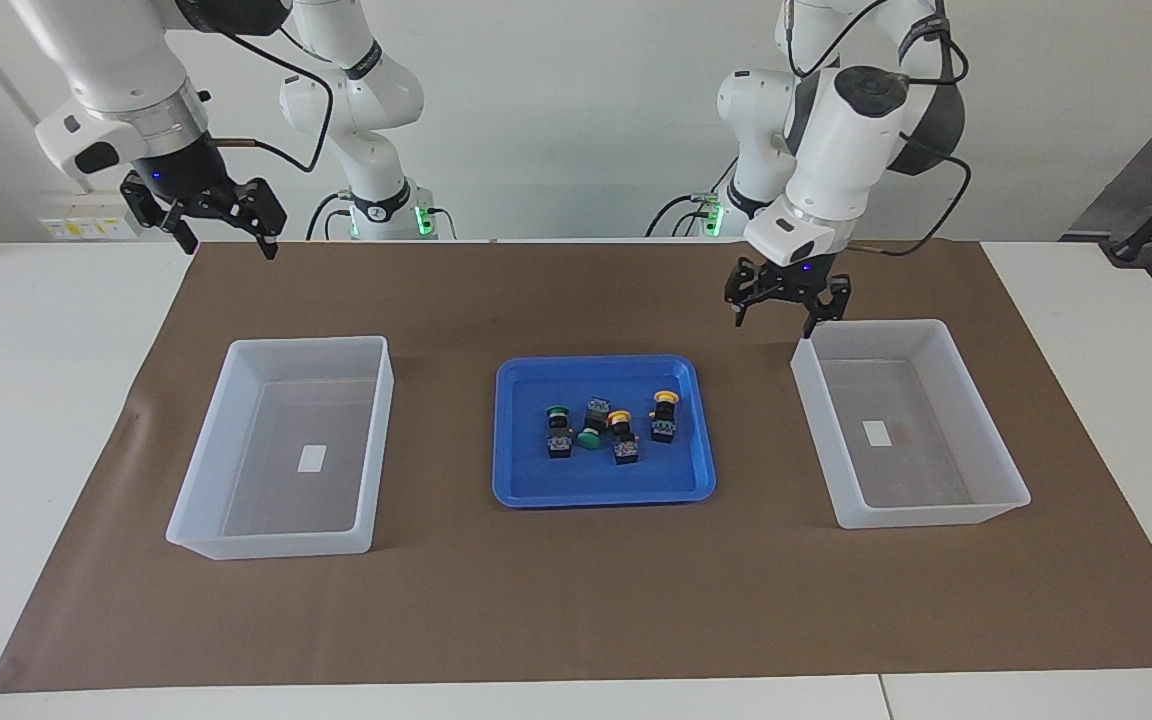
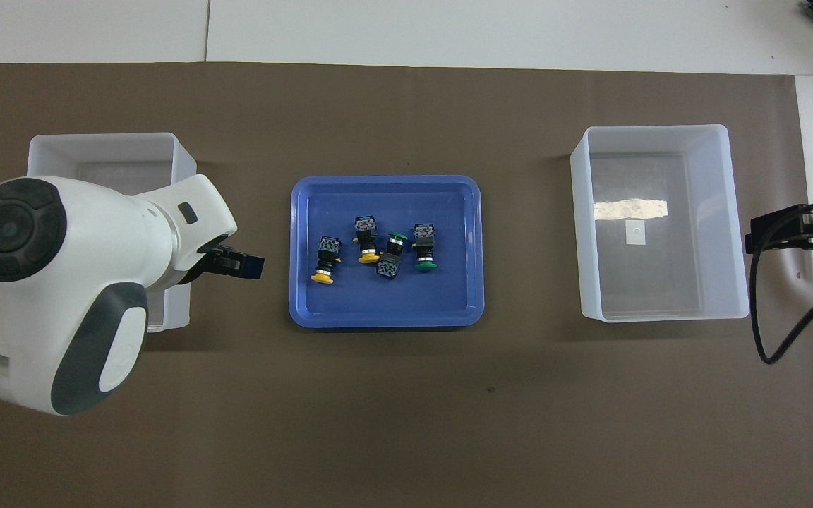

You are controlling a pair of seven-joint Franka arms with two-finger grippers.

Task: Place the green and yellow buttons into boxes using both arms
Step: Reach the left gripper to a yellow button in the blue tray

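Four buttons lie in the blue tray [image 1: 604, 492] at mid-table: two green [image 1: 558, 431] [image 1: 591, 424] and two yellow [image 1: 622, 437] [image 1: 665, 416]. In the overhead view the yellow ones [image 2: 324, 262] [image 2: 366, 243] and green ones [image 2: 392, 255] [image 2: 423, 248] lie on their sides. One empty box [image 1: 936, 510] stands toward the left arm's end and one [image 1: 271, 540] toward the right arm's end. My left gripper [image 1: 774, 327] is open and empty, over the mat by the middle of its box's side nearest the tray. My right gripper [image 1: 228, 250] is open and empty, high over the mat's edge.
A brown mat [image 1: 576, 600] covers the table under the tray and boxes. The green-lit bases of the two white arms stand at the robots' edge. In the overhead view the left arm [image 2: 61, 282] hides most of its box [image 2: 106, 144].
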